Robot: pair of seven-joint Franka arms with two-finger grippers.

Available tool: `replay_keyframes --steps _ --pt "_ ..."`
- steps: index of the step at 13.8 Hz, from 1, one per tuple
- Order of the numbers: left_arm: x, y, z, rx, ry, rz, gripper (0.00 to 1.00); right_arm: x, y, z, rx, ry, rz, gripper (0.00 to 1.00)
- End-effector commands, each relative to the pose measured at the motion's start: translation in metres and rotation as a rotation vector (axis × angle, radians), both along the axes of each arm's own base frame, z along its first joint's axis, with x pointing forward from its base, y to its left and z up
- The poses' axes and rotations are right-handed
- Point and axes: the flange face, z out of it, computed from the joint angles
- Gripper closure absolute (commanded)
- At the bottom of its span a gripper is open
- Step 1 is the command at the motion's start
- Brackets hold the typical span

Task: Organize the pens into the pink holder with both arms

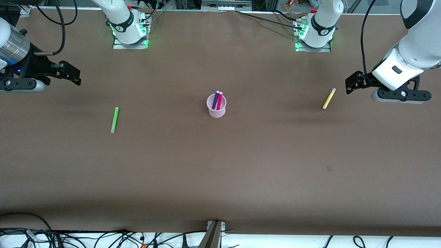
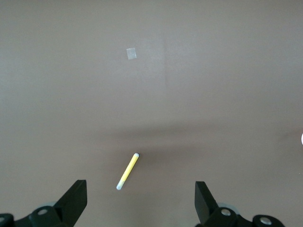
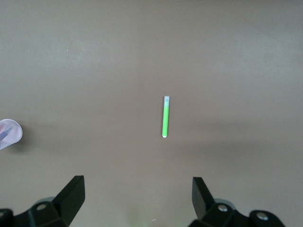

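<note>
- Pens: four slim markers. The dark purple pen and the magenta-pink pen stand side by side in the pink holder, leaning against its rim, pale tips up and clear of the rim.
- Pink holder: small, round, translucent, slightly tapered cup, upright at mid-table on the brown table surface.
- Green pen: lies flat toward the right arm's end of the table, pale end nearer the front camera, well apart from the holder.
- Yellow pen: lies flat and slanted toward the left arm's end, well apart from the holder.
- Left gripper: over the table's left-arm end, near the yellow pen; fingers spread wide, holding nothing.
- Right gripper: over the table's right-arm end, near the green pen; fingers spread wide, holding nothing.
- Clearance: bare table surrounds each lying pen and the holder; neither lying pen is close to a table edge.
</note>
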Motion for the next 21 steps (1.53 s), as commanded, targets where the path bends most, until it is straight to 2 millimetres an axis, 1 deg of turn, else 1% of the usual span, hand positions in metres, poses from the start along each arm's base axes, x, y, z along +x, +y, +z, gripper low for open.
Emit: replay_keyframes --steps 1,7,8,13,17,21 --pt "0.007 -0.005 0.010 -0.024 -0.004 -0.013 0.00 0.002 0.000 0.005 0.016 -0.008 0.010 0.00" --pt "0.008 -0.003 0.011 -0.030 -0.006 -0.011 0.00 0.002 0.000 0.005 0.016 -0.006 0.010 0.00" --pt "0.010 -0.002 0.007 -0.032 0.001 -0.013 0.00 0.002 0.000 0.005 0.016 -0.008 0.010 0.00" --pt "0.008 -0.016 0.006 -0.018 0.002 -0.037 0.00 0.002 0.000 0.005 0.016 -0.008 0.010 0.00" --pt "0.009 -0.008 0.006 -0.015 0.002 -0.022 0.00 0.002 0.000 0.006 0.016 -0.011 0.010 0.00" --pt "0.007 -0.013 0.010 -0.017 -0.005 -0.028 0.00 0.002 0.000 0.006 0.016 -0.011 0.010 0.00"
